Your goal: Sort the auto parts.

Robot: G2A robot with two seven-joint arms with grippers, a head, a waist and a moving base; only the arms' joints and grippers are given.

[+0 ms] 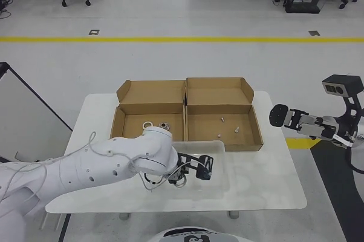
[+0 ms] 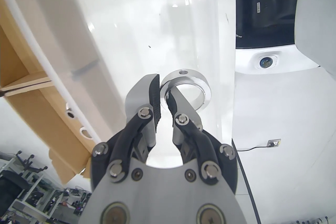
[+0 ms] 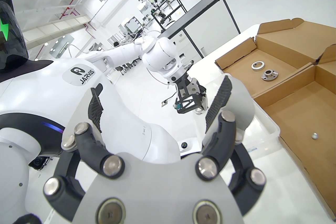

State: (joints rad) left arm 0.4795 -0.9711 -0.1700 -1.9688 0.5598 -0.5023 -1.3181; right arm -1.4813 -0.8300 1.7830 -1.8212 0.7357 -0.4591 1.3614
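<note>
The white table (image 1: 273, 175) carries everything, and the clear tray (image 1: 218, 144) near its front edge serves as the reference point. Just behind the tray two open cardboard boxes stand side by side, touching: the left box (image 1: 133, 132) behind the tray's left end, the right box (image 1: 206, 130) behind its right end. The left gripper (image 2: 163, 89) hangs over the tray, jaws clamped on the wall of a metal ring (image 2: 183, 76), one finger inside the bore and the other against the outer face. Whether the ring has cleared the tray floor or rests on it cannot be told. The right gripper (image 3: 159, 88) hovers well to the right of the tray, off the table's edge, jaws wide apart and holding nothing. In the box behind the tray's left end lie a similar ring (image 1: 148, 125) and a flanged hub (image 1: 165, 126); the box behind its right end holds a few small fasteners (image 1: 236, 128). The step in hand looks like the pick-up of one part from the tray, with the grip already made. Next, the ring probably needs lifting over the tray's rim and carrying back to the left box, where its match lies. The pinch on one wall is thin, so a slow, level carry seems wise.
</note>
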